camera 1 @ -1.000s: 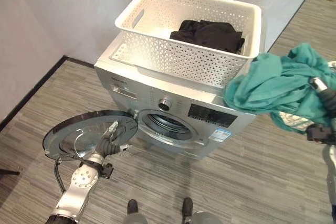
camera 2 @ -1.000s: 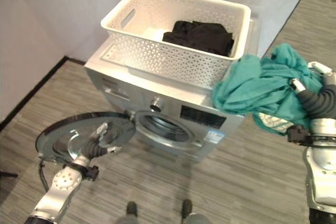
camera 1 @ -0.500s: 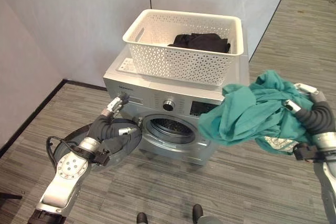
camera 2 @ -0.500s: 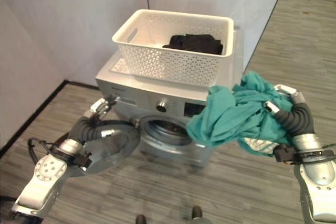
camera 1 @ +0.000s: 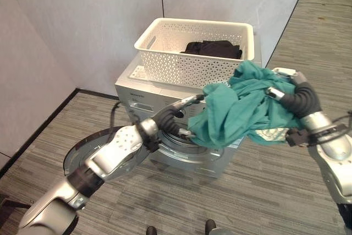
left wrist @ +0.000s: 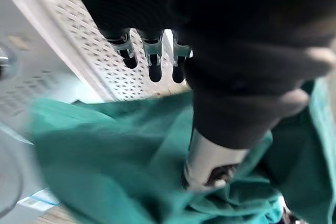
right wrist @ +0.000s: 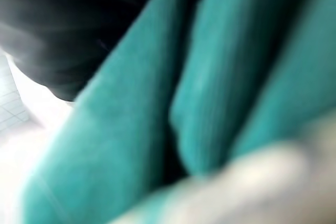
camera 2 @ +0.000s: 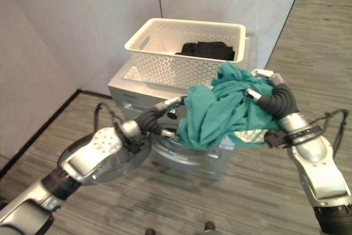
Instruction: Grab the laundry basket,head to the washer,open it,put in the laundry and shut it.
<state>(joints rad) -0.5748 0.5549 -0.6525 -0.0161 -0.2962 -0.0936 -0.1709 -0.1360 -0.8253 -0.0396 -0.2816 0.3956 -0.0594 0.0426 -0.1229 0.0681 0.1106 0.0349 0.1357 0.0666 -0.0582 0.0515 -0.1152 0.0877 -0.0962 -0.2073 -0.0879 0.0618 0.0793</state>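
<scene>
Fingers of the right hand (camera 1: 286, 93) are buried in the teal laundry (camera 1: 236, 111), so can't tell their grip; left hand (camera 1: 179, 115) reaches in straight-fingered. White basket (camera 1: 181, 64) atop the washer (camera 1: 137, 89) holds black clothes (camera 1: 213, 48).

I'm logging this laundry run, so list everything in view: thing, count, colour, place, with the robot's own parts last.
washer: one, silver-grey, against the pale wall, its round door swung open toward the robot's left.
laundry basket: one, white, perforated, standing on top of the washer.
black laundry: one heap, black, inside the basket at its right end.
teal laundry: one bundle, teal, held up in front of the washer's front panel, hanging over its opening.
floor: grey striped planks around the washer.
left robot hand: silver fingers with dark tips, straight, reaching up to the teal laundry's left edge in front of the washer.
right robot hand: dark ribbed cover, at the teal laundry's right side, carrying it; fingers buried in the cloth.
</scene>
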